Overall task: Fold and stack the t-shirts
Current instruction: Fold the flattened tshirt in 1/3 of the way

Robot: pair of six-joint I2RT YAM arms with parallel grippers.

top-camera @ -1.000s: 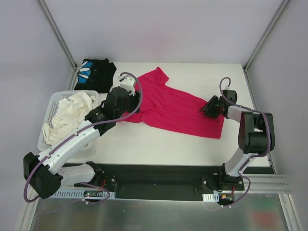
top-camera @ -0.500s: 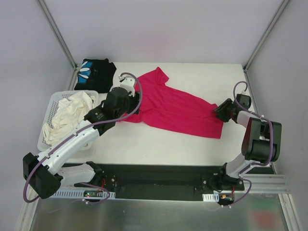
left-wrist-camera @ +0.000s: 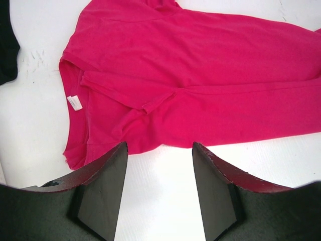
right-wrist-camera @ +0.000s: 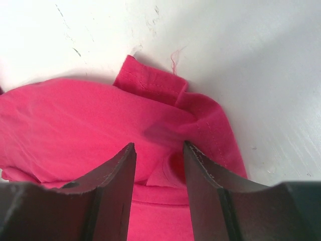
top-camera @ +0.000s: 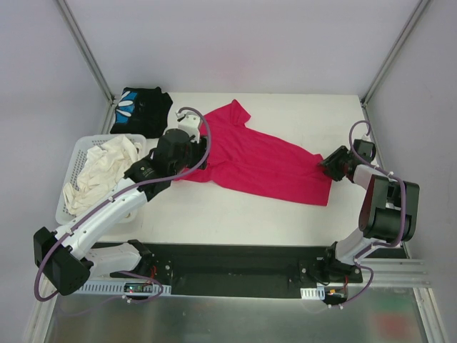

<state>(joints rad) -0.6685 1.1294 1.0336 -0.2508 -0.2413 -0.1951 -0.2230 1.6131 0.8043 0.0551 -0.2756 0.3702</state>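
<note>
The magenta-red t-shirt [top-camera: 250,161] lies spread slantwise across the middle of the table, with loose folds. The black t-shirt [top-camera: 141,107] with a blue-and-white print sits bunched at the back left corner. My left gripper [top-camera: 200,160] hovers at the red shirt's left near edge. In the left wrist view it [left-wrist-camera: 159,146] is open over bare table, just short of the shirt [left-wrist-camera: 200,75]. My right gripper [top-camera: 330,166] is at the shirt's right end. There it [right-wrist-camera: 159,146] stands open, its fingers astride a small bunched fold of the red shirt [right-wrist-camera: 75,115].
A white lattice basket [top-camera: 70,166] holding crumpled white cloth stands at the left, beside my left arm. The black t-shirt's edge [left-wrist-camera: 5,45] shows at the left of the left wrist view. Frame posts rise at both back corners.
My right gripper has moved right, from over the shirt's body out to its right end. The left arm has not moved.
</note>
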